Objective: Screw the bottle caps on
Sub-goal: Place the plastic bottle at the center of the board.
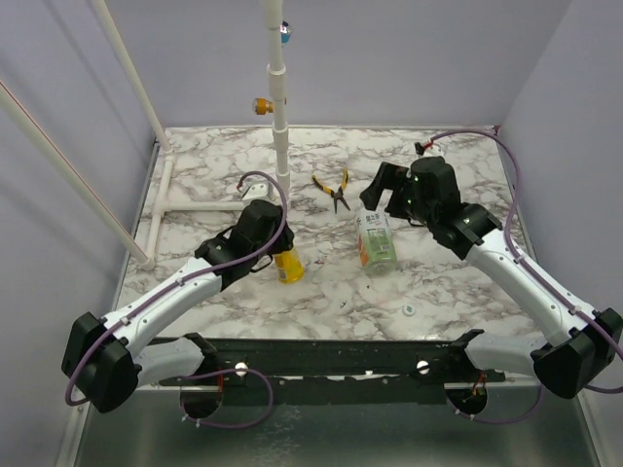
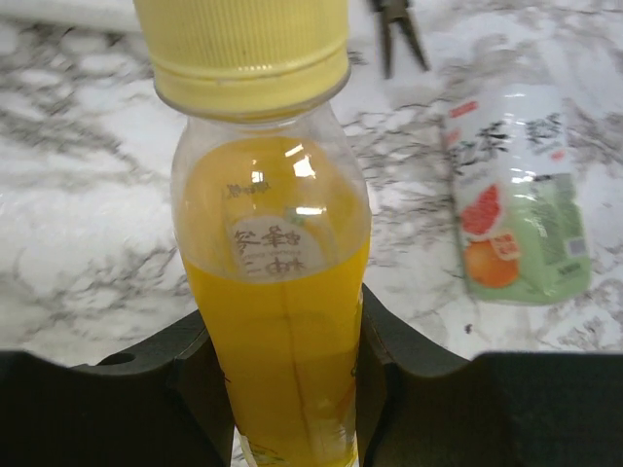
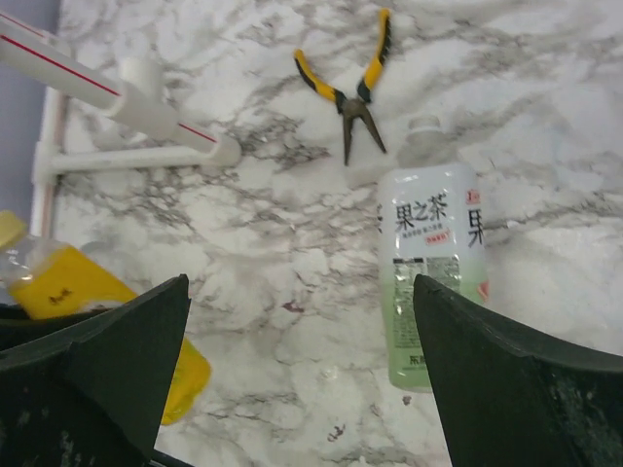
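Gripping the yellow bottle [image 2: 277,292] around its upper body, the left hand [image 2: 290,375] was clenched on it with a jaw pressed to either side, which left the neck and the yellow cap [image 2: 248,49] free for turning. The cap sat on the neck, though whether its thread was run down tight could not be told. The right hand [image 3: 301,292] hung released, fingers spread wide with nothing between them, above the surface [image 1: 321,292] near the clear bottle [image 3: 428,263], probably placed to reach it. That bottle lay on its side, label up, its neck just beside the pliers [image 3: 350,92], and a whitish cap [image 3: 423,126] seemed to be on it, but that end was pale and hard to read. A small round thing [image 1: 409,310] lay well apart toward the near edge, too small to identify. The yellow bottle's base was cut off in the left wrist view and the arm hid much of it from above, so whether it rested on the surface was unclear
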Motion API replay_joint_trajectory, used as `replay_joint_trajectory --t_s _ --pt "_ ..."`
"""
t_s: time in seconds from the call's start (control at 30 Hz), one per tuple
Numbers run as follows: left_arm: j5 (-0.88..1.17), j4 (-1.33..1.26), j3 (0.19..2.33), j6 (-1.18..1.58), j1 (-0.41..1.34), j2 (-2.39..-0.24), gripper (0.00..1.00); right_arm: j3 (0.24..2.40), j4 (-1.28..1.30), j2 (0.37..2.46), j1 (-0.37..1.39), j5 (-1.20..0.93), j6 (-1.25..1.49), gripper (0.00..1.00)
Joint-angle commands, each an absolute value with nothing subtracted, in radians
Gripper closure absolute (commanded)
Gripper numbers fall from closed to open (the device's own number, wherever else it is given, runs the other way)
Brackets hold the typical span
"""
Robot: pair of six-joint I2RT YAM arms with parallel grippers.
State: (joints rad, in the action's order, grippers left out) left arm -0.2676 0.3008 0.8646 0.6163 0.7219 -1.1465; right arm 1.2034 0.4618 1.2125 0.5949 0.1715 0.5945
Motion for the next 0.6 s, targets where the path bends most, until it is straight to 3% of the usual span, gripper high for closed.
replay_joint_trajectory --t_s 0.0,0.47,0.57 --pt "-0.315 0.435 0.788 0.789 0.62 -1.098 1.0 1.11 0.491 1.21 0.575 0.142 0.615 0.0" --pt "-0.269 0.394 0.692 0.82 0.414 -1.3 0.99 1.024 0.47 1.212 0.574 0.177 0.604 0.0" --pt "-0.248 0.352 0.683 0.822 0.396 -1.343 0.92 1.018 0.465 1.207 0.574 0.169 0.601 0.0"
